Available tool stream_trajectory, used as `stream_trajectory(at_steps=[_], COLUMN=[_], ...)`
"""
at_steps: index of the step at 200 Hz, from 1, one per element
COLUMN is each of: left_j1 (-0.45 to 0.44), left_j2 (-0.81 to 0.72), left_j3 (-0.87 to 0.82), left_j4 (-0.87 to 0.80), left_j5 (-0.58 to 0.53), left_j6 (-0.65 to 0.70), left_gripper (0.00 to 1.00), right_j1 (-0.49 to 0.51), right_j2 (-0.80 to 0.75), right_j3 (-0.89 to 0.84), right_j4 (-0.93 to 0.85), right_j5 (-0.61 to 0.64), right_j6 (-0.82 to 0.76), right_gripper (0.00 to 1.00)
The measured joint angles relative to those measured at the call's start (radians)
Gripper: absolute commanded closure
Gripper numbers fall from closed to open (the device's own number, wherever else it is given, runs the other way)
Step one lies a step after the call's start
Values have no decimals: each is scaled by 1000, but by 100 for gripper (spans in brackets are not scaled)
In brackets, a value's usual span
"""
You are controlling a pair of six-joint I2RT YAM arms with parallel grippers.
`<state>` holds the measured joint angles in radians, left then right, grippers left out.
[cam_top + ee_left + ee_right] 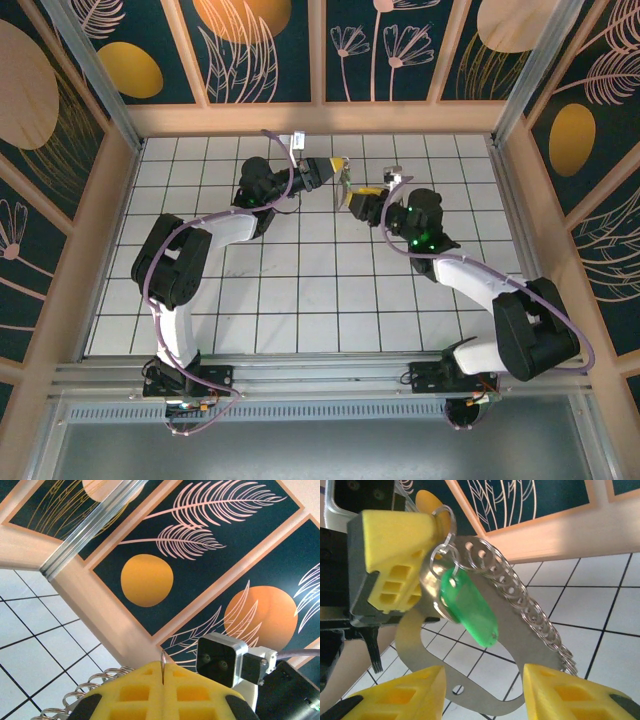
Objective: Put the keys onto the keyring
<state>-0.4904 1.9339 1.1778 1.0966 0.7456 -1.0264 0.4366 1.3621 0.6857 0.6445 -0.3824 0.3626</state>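
Between your two grippers, above the far middle of the white tiled table point(300, 290), hangs the keyring point(412, 637). It is a flat grey metal loop, seen best from the right wrist. One side of it is punched with holes, and a row of small rings point(540, 625) is threaded through them.

Your left gripper point(422, 535) is closed tight. From the left wrist you can see a thin wire ring point(163, 665) pinched edge-on between the yellow fingertips point(135, 690), its top poking just past them. You cannot tell whether those fingers also clamp the big loop, because it passes behind them.

The green key point(470, 607) hangs just beside the left gripper's tip from a couple of linked small rings. It lies in front of the loop and tilts down to the right. Only its bright plastic head shows clearly, and the blade cannot be made out.

Your right gripper point(485, 672) stands open below the key. Its fingers point(405, 695) are well apart on either side of the loop's bottom bar, which reaches behind both fingertips, so they grip nothing.

In the overhead view the two grippers meet nearly tip to tip.
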Motion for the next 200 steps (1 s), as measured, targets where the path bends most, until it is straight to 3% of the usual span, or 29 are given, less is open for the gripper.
stream_trajectory(at_steps=[61,140,200], left_j1=[-1,-2,-2], left_j2=[0,-1,-1], left_j3=[0,0,0], left_j4=[0,-1,-1], left_j5=[-3,-4,-4], left_j6=[0,0,0], left_gripper=[100,100,100], right_j1=[16,20,22], right_j2=[77,133,133], right_j3=[117,140,141], right_j4=[2,-6,-6], right_j5=[26,-2,-57], right_j6=[-26,-47,-44], right_gripper=[57,100,100])
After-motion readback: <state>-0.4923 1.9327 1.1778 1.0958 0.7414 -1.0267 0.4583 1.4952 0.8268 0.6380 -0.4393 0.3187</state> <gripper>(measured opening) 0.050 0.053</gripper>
